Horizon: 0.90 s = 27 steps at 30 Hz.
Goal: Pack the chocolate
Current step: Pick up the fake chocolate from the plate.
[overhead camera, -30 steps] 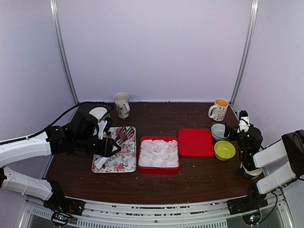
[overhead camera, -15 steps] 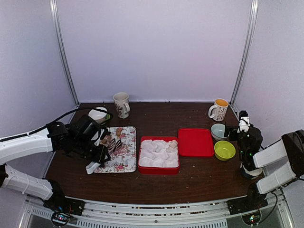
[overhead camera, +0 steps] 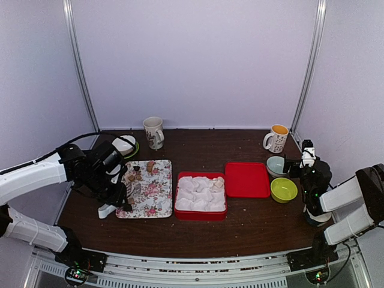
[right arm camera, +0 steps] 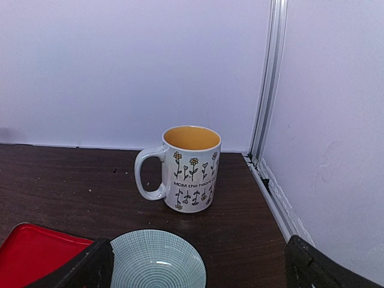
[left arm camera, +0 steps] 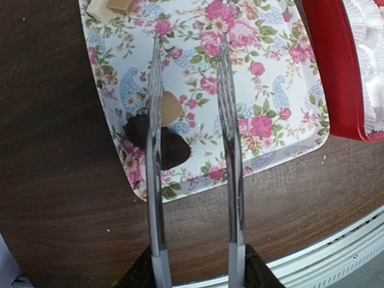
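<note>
the left gripper [left arm camera: 198, 273] holds a pair of long shiny metal tongs [left arm camera: 230, 150]. its two black fingers press on the outside of the tong arms. the tongs are partly open, with a gap between the two arms, and nothing is pinched between them. they reach out over the flat tray with pink flowers [left arm camera: 270, 90]. the chocolate [left arm camera: 175, 153], little dark brown and light tan bits, lies on that tray. some dark bits and one tan bit lie right by one tong arm, near a corner of the tray. more bits lie at the far end. the red box lined with white paper [overhead camera: 200, 214] sits just beside the tray. the right gripper [right arm camera: 198, 252] is wide open and holds nothing, with a small pale blue bowl [right arm camera: 156, 264] in front of it.
</note>
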Tool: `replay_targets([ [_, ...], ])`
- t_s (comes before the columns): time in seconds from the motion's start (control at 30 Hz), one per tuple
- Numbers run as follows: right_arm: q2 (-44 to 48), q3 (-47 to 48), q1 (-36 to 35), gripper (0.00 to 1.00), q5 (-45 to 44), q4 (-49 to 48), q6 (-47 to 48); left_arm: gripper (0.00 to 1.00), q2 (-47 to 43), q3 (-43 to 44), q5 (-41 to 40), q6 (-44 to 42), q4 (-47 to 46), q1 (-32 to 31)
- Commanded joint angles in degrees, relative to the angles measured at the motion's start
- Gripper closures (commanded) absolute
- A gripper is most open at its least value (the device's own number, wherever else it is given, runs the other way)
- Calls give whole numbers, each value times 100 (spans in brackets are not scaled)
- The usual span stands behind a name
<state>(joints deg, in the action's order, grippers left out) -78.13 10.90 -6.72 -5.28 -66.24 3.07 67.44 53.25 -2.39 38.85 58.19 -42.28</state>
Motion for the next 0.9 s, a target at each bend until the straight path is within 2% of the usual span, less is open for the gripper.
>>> replay_targets([
  [0.0, 43, 105, 35, 0, 27, -41, -8, 57, 4, 307, 173, -69, 552, 103],
  [0.17, 43, 105, 36, 0, 27, -38, -8, 58, 60, 386, 131, -149, 756, 147],
  [0.4, 44, 103, 38, 0, 32, -41, -8, 58, 43, 419, 518, -279, 1135, 194],
  [0.53, 43, 104, 32, 0, 32, -43, -8, 59, 126, 756, 492, -146, 1708, 194],
  [0.87, 39, 104, 39, 0, 32, -43, -8, 59, -129, 919, 638, 106, 2130, 194],
])
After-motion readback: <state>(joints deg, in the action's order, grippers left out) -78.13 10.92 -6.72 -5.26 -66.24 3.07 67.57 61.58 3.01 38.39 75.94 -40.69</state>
